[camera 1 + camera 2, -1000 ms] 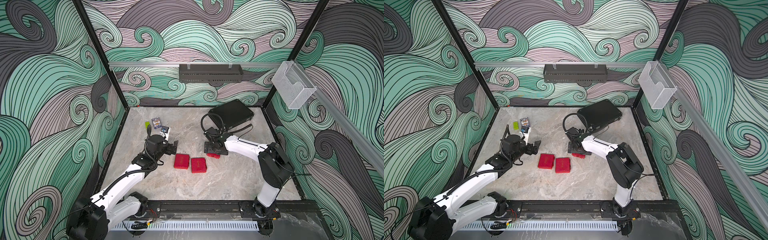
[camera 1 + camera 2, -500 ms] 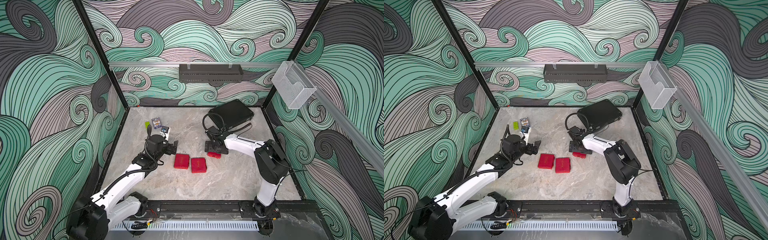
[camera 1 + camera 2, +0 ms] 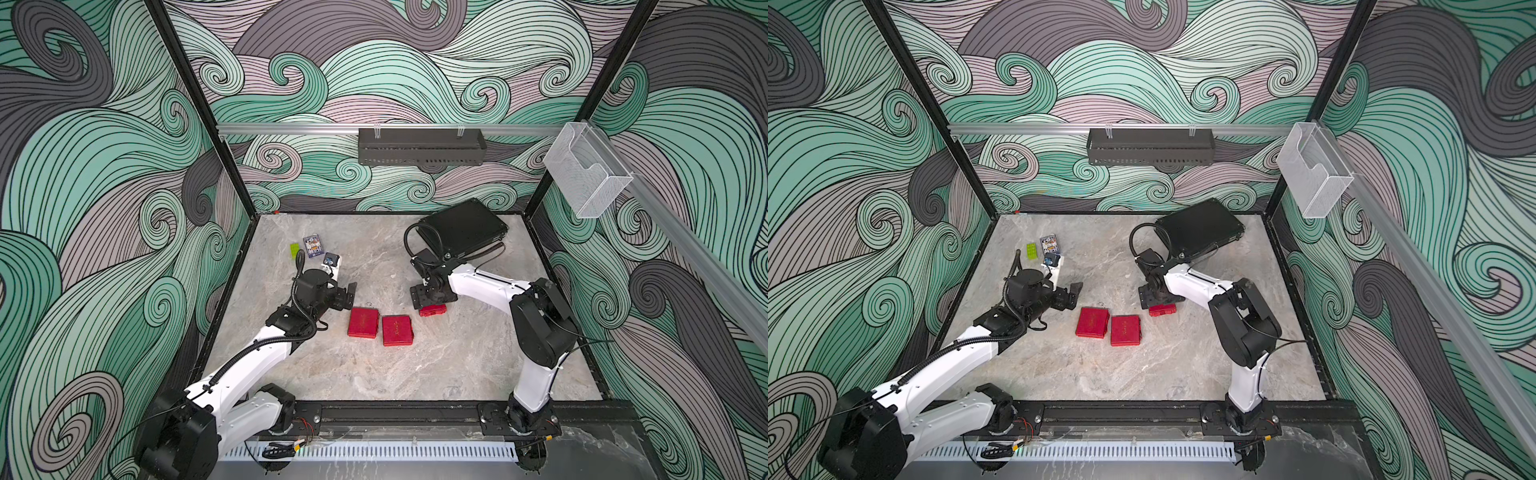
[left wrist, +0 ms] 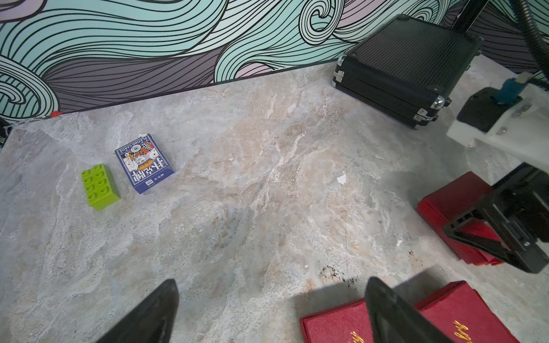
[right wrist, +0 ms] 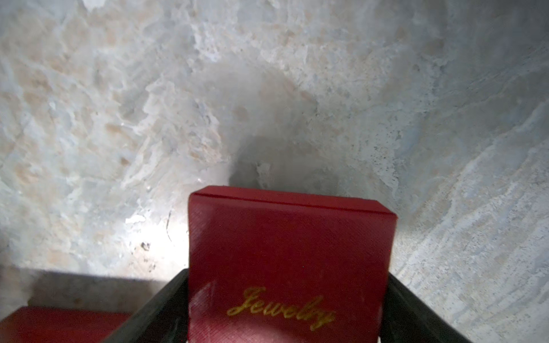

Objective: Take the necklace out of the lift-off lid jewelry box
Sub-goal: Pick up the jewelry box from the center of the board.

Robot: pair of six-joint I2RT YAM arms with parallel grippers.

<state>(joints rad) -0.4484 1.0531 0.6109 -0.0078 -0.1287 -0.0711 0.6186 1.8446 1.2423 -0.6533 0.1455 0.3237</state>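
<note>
A marble-patterned table [image 3: 457, 365] sits inside walls painted with green and grey waves, and we take the black case [image 3: 461, 228] at the back of it as our landmark. Near the case, on its side toward the robot's bases, lies the red jewelry box [image 5: 291, 252], lettered "Jewelry" in gold, with its lid on. The right tool [image 5: 286, 279] straddles it, one jaw along each side wall. The jaws look to be against the box, yet we cannot tell whether they grip it or merely bracket it. The necklace is nowhere to be seen, so we judge that it lies inside the closed box. We read the step in hand as taking hold of the lid, the very start of the task. The next move, in our judgement, calls for a pinch on the lid alone and a straight lift with the base kept down, perhaps by the left tool [image 4: 271, 283]. That tool hangs wide open and empty, farther from the case than the box. Two more red boxes [image 3: 363, 322] rest farther from the case again, and whether one of them holds the necklace instead we cannot say. Both top views hide the right tool's jaws under its body, and the wrist view cuts off the box's near end. A card pack [image 4: 144, 163] and a green brick [image 4: 99, 187] lie well apart from the case.
</note>
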